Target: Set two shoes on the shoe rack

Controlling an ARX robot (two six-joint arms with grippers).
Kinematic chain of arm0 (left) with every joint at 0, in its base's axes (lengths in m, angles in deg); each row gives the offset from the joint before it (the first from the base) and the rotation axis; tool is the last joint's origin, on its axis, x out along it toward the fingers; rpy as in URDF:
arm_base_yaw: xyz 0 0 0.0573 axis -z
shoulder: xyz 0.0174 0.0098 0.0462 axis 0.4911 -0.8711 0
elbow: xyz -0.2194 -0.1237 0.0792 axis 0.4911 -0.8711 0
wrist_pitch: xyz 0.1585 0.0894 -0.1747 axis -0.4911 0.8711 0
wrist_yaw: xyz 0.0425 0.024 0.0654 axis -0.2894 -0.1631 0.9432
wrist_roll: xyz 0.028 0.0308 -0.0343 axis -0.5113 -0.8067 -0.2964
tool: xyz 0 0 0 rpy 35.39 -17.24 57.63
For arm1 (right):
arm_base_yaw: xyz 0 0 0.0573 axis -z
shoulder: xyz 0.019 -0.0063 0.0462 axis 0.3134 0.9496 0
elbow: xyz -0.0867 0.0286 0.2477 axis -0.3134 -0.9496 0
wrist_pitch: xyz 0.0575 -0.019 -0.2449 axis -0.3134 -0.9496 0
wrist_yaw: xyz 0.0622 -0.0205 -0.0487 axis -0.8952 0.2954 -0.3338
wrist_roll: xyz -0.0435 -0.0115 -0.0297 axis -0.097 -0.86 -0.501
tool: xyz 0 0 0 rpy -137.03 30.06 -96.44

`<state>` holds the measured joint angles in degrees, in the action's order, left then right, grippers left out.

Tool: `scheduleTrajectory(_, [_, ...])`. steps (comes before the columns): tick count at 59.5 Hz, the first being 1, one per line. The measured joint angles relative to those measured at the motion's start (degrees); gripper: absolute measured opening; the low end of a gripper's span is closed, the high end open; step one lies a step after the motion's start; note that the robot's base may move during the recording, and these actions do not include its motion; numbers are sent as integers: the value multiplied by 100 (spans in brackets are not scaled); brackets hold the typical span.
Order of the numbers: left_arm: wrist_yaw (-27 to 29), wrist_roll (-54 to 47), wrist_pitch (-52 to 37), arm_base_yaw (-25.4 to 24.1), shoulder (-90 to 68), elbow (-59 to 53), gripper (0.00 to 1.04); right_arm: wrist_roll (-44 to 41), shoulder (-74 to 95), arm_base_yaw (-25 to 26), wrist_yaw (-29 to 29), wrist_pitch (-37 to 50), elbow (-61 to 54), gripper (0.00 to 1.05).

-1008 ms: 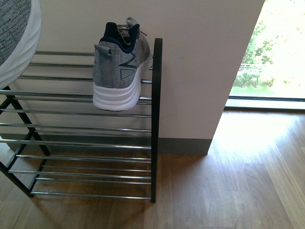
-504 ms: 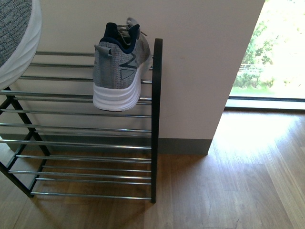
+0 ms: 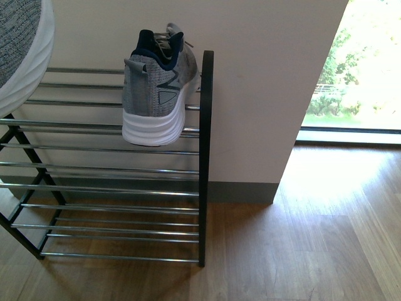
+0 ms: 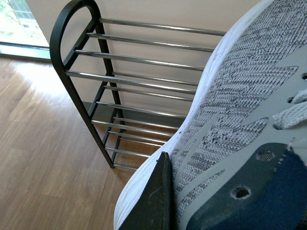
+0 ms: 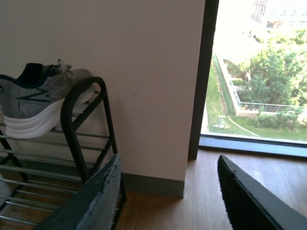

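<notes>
Inspection findings:

1. The left gripper (image 4: pixel 182 191) is clamped on the second shoe (image 4: pixel 230 120). One dark finger (image 4: pixel 154 201) lies flat against the outer side of the shoe, just above its white sole. The opposite finger is hidden. In the front view this shoe (image 3: pixel 22 50) hangs clear of the shelves, above the left end of the shoe rack (image 3: pixel 205 157).

2. The rack's chrome rods and rounded black end post lie beyond the left gripper, past the toe of the held shoe and apart from it.

3. The right gripper (image 5: pixel 169 158) has its fingers spread wide apart, with nothing between them.

4. The first shoe (image 3: pixel 156 94) lies ahead of the right gripper and well apart from it. It rests on the top shelf, hard against the black end post. Its heel overhangs the front rod and its toe points toward the wall (image 3: pixel 263 75).

5. The lower shelves carry no shoes.

6. The wooden floor (image 3: pixel 301 238) lies below the open right gripper, and a bright window (image 3: pixel 363 63) stands beyond it.
</notes>
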<state>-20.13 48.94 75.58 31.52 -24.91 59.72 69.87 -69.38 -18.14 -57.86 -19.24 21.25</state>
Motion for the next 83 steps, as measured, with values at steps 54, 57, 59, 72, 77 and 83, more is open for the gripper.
scheduleTrajectory(54, [-295, 2962, 1410, 610, -4905, 4391, 2, 0, -2, 0, -2, 0, 0, 96])
scheduleTrajectory(57, [-310, 3034, 1475, 629, -5016, 4485, 2, 0, -2, 0, -2, 0, 0, 96])
scheduleTrajectory(59, [-317, 3077, 1515, 645, -5106, 4553, 2, 0, -2, 0, -2, 0, 0, 96])
scheduleTrajectory(72, [-339, 3276, 1823, 776, -5735, 5031, 2, 0, -4, 0, 0, 0, 0, 96])
scheduleTrajectory(77, [-284, 3287, 1982, 835, -5954, 5272, 2, 0, -4, 0, 0, 0, 0, 96])
scheduleTrajectory(83, [-216, 3289, 2109, 892, -6144, 5484, 2, 0, -4, 0, -2, 0, 0, 96])
